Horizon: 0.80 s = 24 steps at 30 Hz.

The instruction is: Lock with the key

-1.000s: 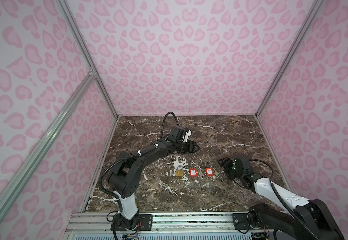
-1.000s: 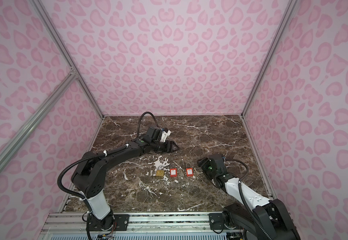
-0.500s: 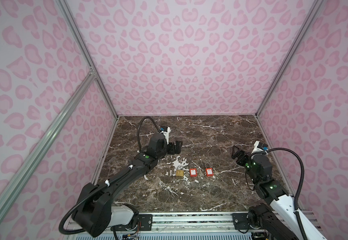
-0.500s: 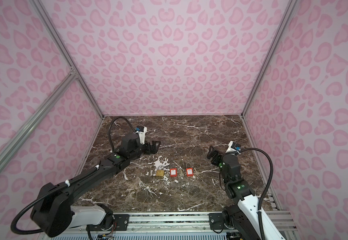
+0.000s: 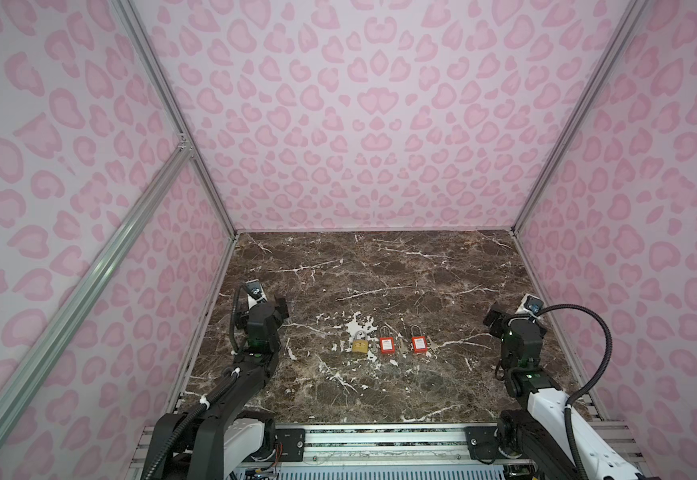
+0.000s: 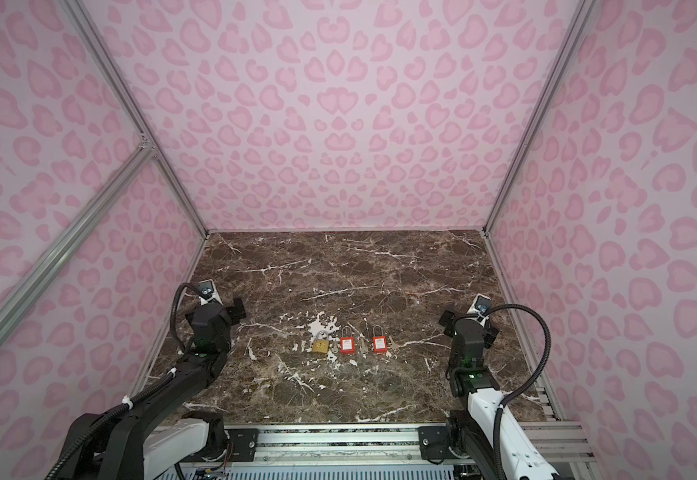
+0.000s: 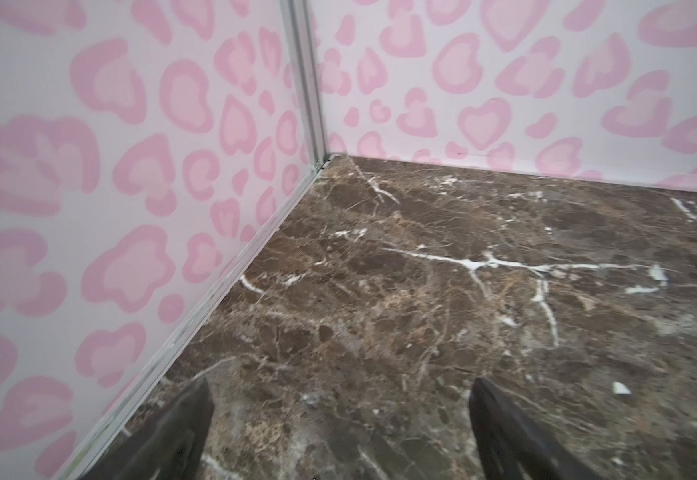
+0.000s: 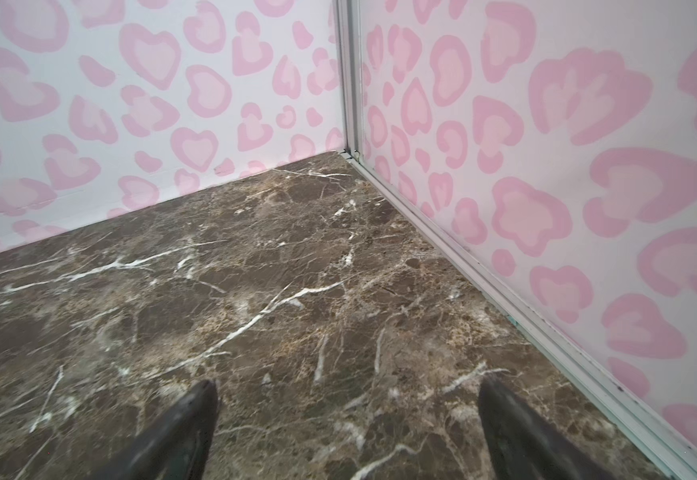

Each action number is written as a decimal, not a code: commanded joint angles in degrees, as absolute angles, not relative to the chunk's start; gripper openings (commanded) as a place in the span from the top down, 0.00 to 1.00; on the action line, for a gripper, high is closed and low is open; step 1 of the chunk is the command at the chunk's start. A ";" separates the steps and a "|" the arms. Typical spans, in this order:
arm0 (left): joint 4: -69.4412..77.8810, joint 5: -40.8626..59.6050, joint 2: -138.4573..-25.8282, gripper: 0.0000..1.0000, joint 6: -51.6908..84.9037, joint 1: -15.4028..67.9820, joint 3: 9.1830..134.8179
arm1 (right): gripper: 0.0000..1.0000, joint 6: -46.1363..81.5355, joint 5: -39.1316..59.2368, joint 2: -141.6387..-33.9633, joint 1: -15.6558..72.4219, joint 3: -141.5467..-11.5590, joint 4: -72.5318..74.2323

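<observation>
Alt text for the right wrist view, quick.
Open right hand, nothing between its two dark fingers, above the brown marble table. Ahead, two pink-spotted walls meet at a metal corner post. Nothing else shows.

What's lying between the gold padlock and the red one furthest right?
A second red padlock and seemingly a small key, in both top views.

We see three padlocks (image 5: 386,345) in a row on the desk (image 5: 380,270). Our left gripper (image 7: 340,386) sits well left of them, and our right gripper (image 8: 346,386) well right.
</observation>
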State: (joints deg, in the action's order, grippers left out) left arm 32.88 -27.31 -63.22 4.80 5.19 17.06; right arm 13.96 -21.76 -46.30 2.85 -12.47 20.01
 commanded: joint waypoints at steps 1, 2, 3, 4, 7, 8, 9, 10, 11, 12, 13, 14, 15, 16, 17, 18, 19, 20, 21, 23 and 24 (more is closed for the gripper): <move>47.74 -20.69 -65.67 0.02 5.02 3.51 13.91 | 0.02 10.29 -20.12 -50.65 0.46 -12.04 29.93; 50.51 -19.01 -67.11 0.03 4.06 3.20 12.78 | 0.02 9.41 -19.41 -52.89 -0.19 -12.17 31.75; 52.60 -16.61 -68.32 0.02 3.44 2.71 12.01 | 0.01 9.16 -19.17 -54.66 -0.74 -12.28 33.49; 55.00 -13.24 -69.84 0.02 2.89 2.04 11.51 | 0.01 9.16 -18.96 -57.40 -1.26 -12.06 36.26; 58.49 -8.26 -73.60 0.02 2.04 1.02 12.52 | 0.01 7.90 -18.72 -63.53 -1.58 -11.87 43.74; 58.15 -8.00 -75.50 0.03 2.19 0.97 13.52 | 0.01 7.78 -18.28 -65.45 -1.58 -12.09 45.58; 59.63 -7.53 -77.47 0.03 2.28 0.76 13.68 | 0.01 7.65 -17.65 -66.85 -1.58 -12.66 46.25; 62.95 -5.91 -79.94 0.02 2.13 0.39 13.00 | 0.01 8.30 -16.99 -68.25 -1.58 -13.75 46.15; 65.56 -4.38 -82.27 0.03 2.02 0.07 12.39 | 0.01 8.60 -16.21 -69.50 -1.51 -14.62 46.40; 69.21 -3.58 -84.38 0.03 2.09 -0.01 12.21 | 0.01 8.42 -15.30 -70.91 -1.38 -15.59 47.07; 64.87 -2.80 -83.04 0.02 1.71 -0.30 13.35 | 0.01 7.81 -15.23 -71.92 -1.11 -16.07 47.88; 62.42 -1.50 -83.12 0.02 1.81 -0.72 14.51 | 0.01 7.66 -15.40 -72.77 -1.10 -16.89 47.21; 63.50 -0.62 -84.03 0.02 1.74 -0.80 14.81 | 0.01 7.83 -15.52 -73.30 -1.06 -17.39 46.46; 60.28 0.02 -83.50 0.02 1.23 -0.80 15.96 | 0.01 7.67 -15.21 -73.96 -1.09 -16.78 47.93; 58.83 0.93 -83.91 0.03 0.89 -0.79 17.02 | 0.01 7.26 -14.47 -74.54 -1.03 -15.54 50.51; 58.38 1.41 -84.14 0.02 0.86 -0.91 17.51 | 0.01 6.99 -14.09 -75.25 -0.97 -14.27 53.05; 55.94 -0.40 -84.09 0.02 1.68 -1.07 18.53 | 0.01 7.11 -14.02 -76.19 -0.88 -13.37 55.06; 55.52 -3.22 -84.66 0.02 2.86 -1.16 19.37 | 0.01 6.95 -13.74 -77.17 -0.75 -12.83 56.44; 55.23 -3.31 -84.33 0.02 2.81 -1.15 19.29 | 0.01 6.17 -13.37 -78.22 -0.43 -12.29 58.78; 55.35 -3.38 -84.39 0.02 2.68 -1.14 19.24 | 0.01 3.86 -14.02 -81.18 1.36 -11.66 62.97; 55.34 -3.30 -84.43 0.02 2.70 -1.20 19.25 | 0.01 2.65 -14.60 -83.27 2.54 -11.52 65.37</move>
